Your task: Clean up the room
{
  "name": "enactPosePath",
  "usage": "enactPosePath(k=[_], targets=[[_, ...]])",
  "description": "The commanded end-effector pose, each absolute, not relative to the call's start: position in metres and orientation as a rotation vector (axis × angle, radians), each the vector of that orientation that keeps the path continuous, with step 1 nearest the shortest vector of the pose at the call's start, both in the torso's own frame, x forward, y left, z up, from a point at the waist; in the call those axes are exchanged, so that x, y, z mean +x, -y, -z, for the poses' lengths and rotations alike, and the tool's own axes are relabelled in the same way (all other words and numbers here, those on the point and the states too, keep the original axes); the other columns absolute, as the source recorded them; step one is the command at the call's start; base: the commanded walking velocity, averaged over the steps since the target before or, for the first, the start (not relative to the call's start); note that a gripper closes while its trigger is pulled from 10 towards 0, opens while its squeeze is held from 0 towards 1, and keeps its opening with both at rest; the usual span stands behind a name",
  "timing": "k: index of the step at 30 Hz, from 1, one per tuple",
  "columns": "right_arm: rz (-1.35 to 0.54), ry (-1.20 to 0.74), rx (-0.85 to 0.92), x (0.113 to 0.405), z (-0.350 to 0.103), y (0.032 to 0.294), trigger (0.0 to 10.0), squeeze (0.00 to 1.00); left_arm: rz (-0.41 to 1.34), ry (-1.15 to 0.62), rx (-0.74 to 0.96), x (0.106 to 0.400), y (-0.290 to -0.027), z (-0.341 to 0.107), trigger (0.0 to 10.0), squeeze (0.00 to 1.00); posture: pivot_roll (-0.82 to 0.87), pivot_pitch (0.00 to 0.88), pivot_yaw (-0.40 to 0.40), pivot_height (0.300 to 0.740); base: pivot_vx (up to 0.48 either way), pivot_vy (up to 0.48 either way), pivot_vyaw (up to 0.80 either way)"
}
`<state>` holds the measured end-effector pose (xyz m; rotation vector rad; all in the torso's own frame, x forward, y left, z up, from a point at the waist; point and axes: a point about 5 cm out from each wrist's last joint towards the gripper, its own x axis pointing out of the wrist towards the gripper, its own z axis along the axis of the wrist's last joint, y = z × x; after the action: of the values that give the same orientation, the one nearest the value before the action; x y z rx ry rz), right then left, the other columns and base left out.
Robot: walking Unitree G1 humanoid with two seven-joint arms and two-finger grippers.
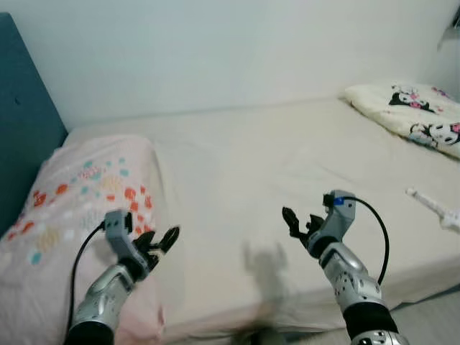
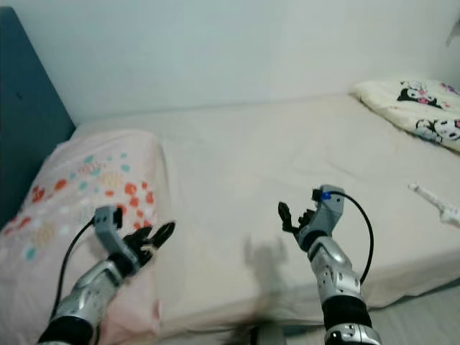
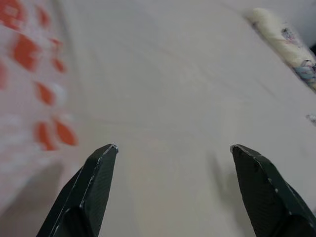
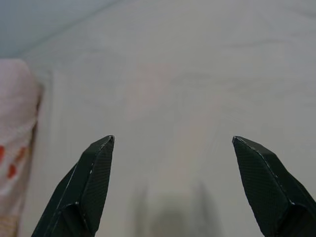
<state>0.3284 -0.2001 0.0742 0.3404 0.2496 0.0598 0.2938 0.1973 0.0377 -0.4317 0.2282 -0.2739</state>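
cream sheet: covers the bed [image 1: 287, 165], flat and bare across the middle, so ready to be worked over.
pink spotted pillow [image 1: 79, 215]: lies at the headboard end, robot's left, by the blue headboard [image 1: 21, 122].
cartoon pillow [image 1: 417, 111]: at the far right, well apart from the pink one; probably out of place.
white object [image 1: 435, 208]: near the right edge of the bed, too small to identify; likely needs picking up.
left gripper [image 1: 162, 241]: held over the pink pillow's edge, fingers spread apart, empty.
right gripper [image 1: 295, 221]: raised over the bare sheet, fingers apart, empty; poised rather than reaching.
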Motion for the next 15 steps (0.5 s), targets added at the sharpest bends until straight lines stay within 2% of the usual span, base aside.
enactPosePath(k=[1, 3, 12, 15], targets=[[-0.06, -0.257, 0.344, 0.326, -0.07, 0.199, 10.0, 0.0, 0.256, -0.253, -0.406, 0.289, -0.204, -0.033, 10.0, 0.0, -0.06, 0.0, -0.039, 0.694, -0.48, 0.0, 0.0], [-0.06, -0.26, 0.345, 0.326, -0.068, 0.199, 10.0, 0.0, 0.247, -0.261, -0.397, 0.285, -0.206, -0.029, 10.0, 0.0, -0.06, 0.0, -0.038, 0.699, -0.48, 0.0, 0.0], [-0.037, -0.331, 0.349, 0.317, -0.046, 0.2, 10.0, 0.0, 0.149, -0.374, -0.333, 0.262, -0.22, 0.002, 10.0, 0.0, -0.05, 0.0, -0.037, 0.734, 0.0, 0.0, 0.0], [0.019, -0.453, 0.308, 0.295, -0.013, 0.206, 10.0, 0.0, 0.022, -0.508, -0.266, 0.244, -0.233, 0.024, 10.0, 0.0, -0.05, 0.0, -0.038, 0.74, 0.0, 0.0, 0.0]])
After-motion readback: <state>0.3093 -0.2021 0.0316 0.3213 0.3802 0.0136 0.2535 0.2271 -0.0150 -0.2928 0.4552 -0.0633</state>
